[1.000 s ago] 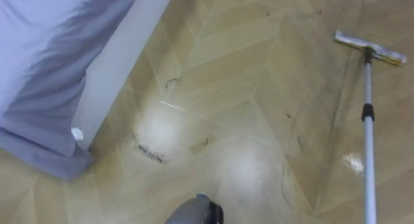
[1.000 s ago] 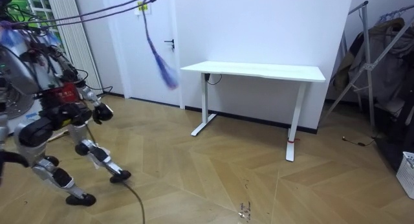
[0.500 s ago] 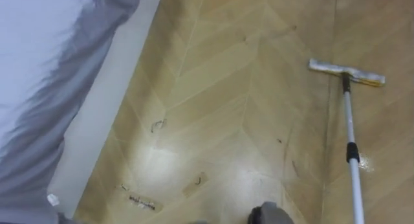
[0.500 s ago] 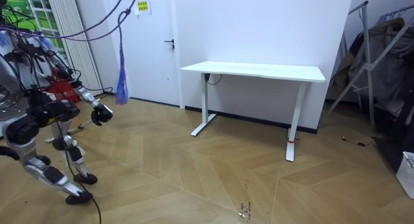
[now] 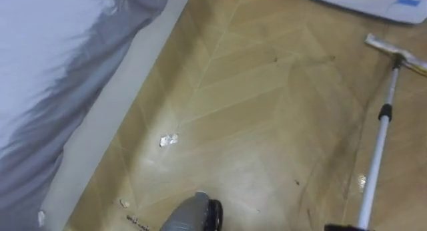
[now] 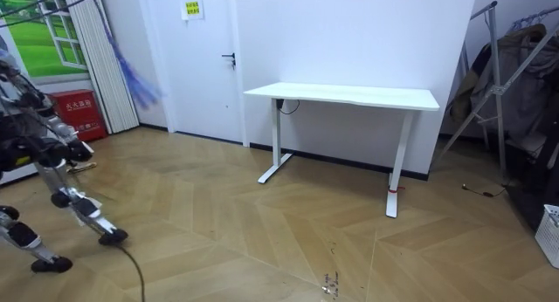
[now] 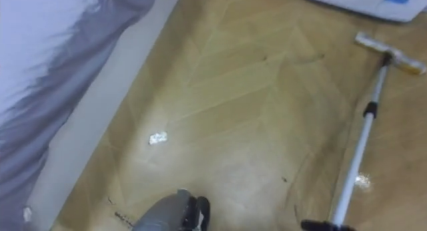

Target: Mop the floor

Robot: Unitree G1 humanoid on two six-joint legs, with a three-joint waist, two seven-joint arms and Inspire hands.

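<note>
Mopping seemingly unfinished: mop head (image 5: 397,52) at upper right of the floor (image 5: 253,91), 1 white scrap (image 5: 168,140) uncleared beside the bed (image 5: 40,57); right hand (image 5: 341,227) grasp indeterminable.

Bed (image 5: 40,91) along left. Mop (image 5: 385,114) on floor (image 5: 267,111) at right, head at far end, just before board (image 5: 360,1). Scrap (image 5: 168,140) between bed and mop, nearer bed.
</note>
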